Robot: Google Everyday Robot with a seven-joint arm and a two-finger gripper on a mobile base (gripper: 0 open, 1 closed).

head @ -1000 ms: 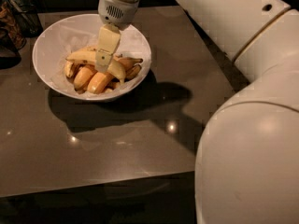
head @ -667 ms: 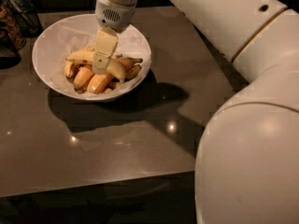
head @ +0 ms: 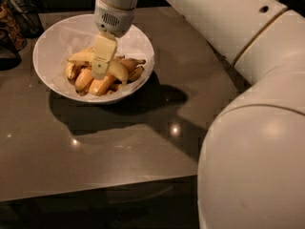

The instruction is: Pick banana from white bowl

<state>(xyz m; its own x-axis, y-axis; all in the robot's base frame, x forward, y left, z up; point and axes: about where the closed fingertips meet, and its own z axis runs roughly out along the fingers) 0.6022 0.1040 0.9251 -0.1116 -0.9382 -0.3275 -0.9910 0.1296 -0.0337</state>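
Observation:
The white bowl [head: 57,37] stands at the back left of the dark table. It holds several bananas. The long pale-yellow banana [head: 80,57] lies on top of the pile, curving from the left side down to the right. Shorter orange-yellow bananas [head: 85,79] lie under and in front of it. My gripper [head: 101,73] reaches straight down into the bowl over the middle of the long banana and hides that part of it.
A dark glass container [head: 25,14] and another dark object [head: 7,42] stand at the table's far left. My white arm [head: 257,128] fills the right side. The table's front edge [head: 95,187] runs along the bottom.
The gripper has shifted slightly to the left over the bowl. The bananas look as they did.

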